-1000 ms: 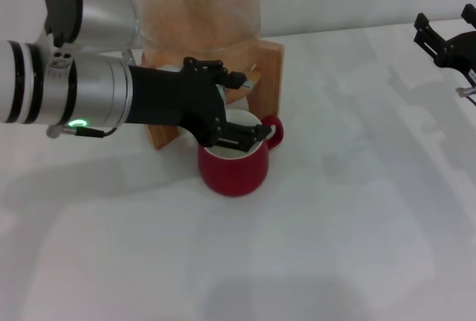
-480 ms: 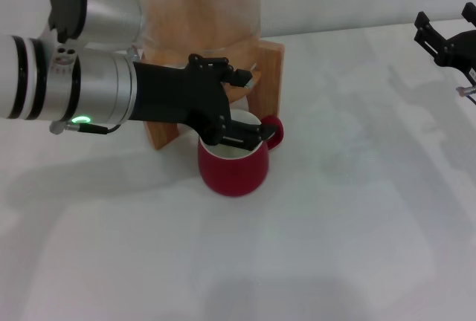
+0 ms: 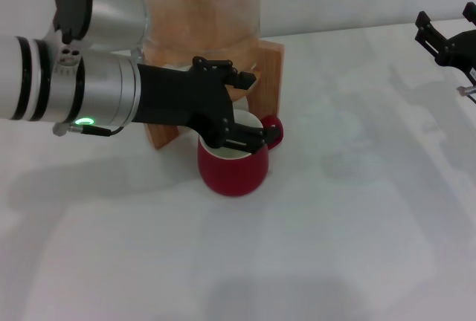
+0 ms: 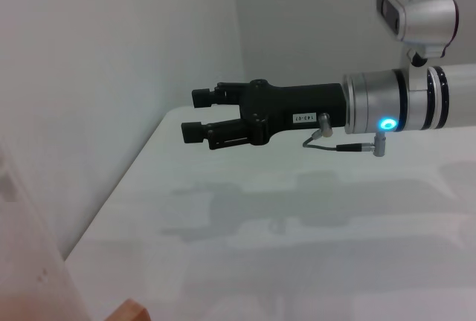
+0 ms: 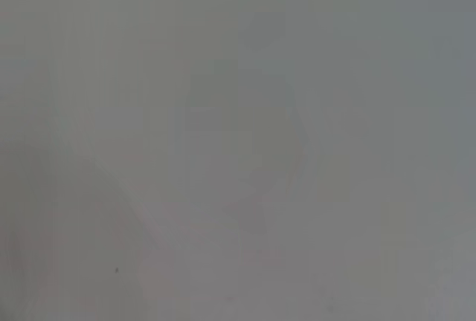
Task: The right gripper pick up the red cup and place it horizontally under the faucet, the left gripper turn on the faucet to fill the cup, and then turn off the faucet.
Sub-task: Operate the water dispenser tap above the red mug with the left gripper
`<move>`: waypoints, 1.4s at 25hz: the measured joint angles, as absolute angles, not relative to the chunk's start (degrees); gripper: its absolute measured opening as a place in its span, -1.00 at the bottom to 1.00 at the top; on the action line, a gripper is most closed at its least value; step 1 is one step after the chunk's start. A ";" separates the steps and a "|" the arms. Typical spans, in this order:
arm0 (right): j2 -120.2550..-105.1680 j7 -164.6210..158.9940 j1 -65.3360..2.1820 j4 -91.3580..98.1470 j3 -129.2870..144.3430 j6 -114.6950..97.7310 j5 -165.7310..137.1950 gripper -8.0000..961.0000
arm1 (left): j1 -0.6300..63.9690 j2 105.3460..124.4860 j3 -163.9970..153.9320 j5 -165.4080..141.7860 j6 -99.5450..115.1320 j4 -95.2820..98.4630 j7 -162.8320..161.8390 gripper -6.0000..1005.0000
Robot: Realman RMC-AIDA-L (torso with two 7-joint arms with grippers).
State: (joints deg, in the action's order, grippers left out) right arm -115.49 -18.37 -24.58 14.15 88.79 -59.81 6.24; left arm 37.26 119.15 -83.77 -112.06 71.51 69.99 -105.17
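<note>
The red cup (image 3: 232, 171) stands upright on the white table just in front of the wooden stand (image 3: 272, 76), handle to the right. My left gripper (image 3: 251, 109) reaches in from the left above the cup. It is open, with one finger up by the stand and the other across the cup's white mouth. The faucet is hidden behind this claw. My right gripper (image 3: 445, 41) hangs far off at the back right, open and empty. The left wrist view also shows the right gripper (image 4: 195, 116), with its blue light.
A glass dispenser (image 3: 201, 9) with orange-tinted contents sits in the wooden stand at the back. The white table (image 3: 349, 217) runs wide to the front and right. A pale wall closes off the back.
My left gripper has crept slightly right and deeper over the cup, and its upper finger now covers the chrome tip that showed before. The cup and the right arm have not moved.
</note>
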 joint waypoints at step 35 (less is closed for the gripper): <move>-115.49 -18.41 -23.92 14.14 88.77 -60.99 6.33 0.79 | 33.79 119.08 -83.95 -114.17 72.40 74.02 -107.21 0.75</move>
State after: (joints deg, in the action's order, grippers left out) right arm -115.49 -18.41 -23.92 14.14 88.77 -60.99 6.33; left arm 33.79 119.08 -83.95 -114.17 72.40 74.02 -107.21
